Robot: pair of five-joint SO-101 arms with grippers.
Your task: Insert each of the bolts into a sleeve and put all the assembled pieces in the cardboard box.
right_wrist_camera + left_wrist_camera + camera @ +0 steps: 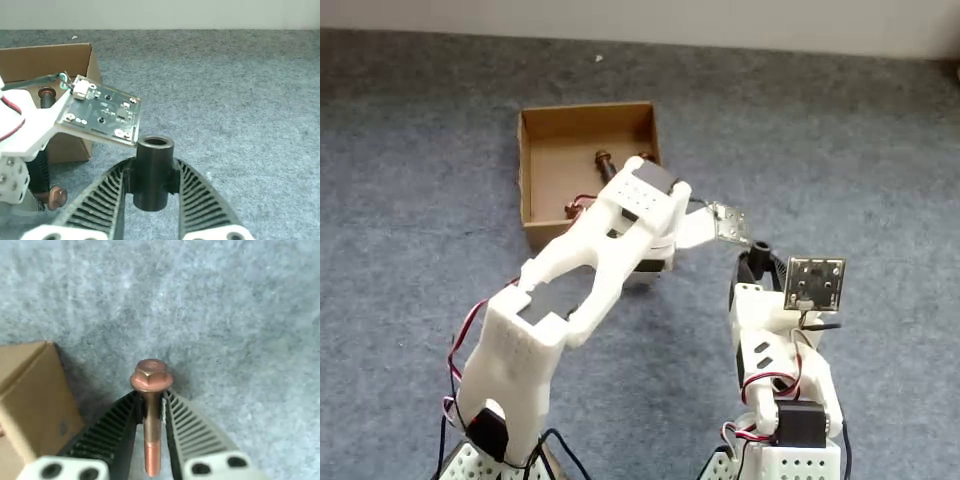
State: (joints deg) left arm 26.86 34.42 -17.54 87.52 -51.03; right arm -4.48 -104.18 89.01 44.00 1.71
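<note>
Left wrist view: left gripper (pixel 150 396) clamps bolt (pixel 151 379) | right gripper (pixel 152 168) clamps sleeve (pixel 154 176)

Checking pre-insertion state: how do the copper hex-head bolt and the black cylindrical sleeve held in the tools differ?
The copper hex-head bolt is slim and threaded; the black cylindrical sleeve is thicker, smooth-walled and hollow. The bolt carries a flanged head; the sleeve ends in an open bore. Shared: both are clamped, bolt in the left tool, sleeve in the right tool.

No legible text, label, number or sign anywhere on cardboard box (pixel 560 165), bolt (pixel 151 380), sleeve (pixel 154 173) or circuit board (pixel 102 113).
</note>
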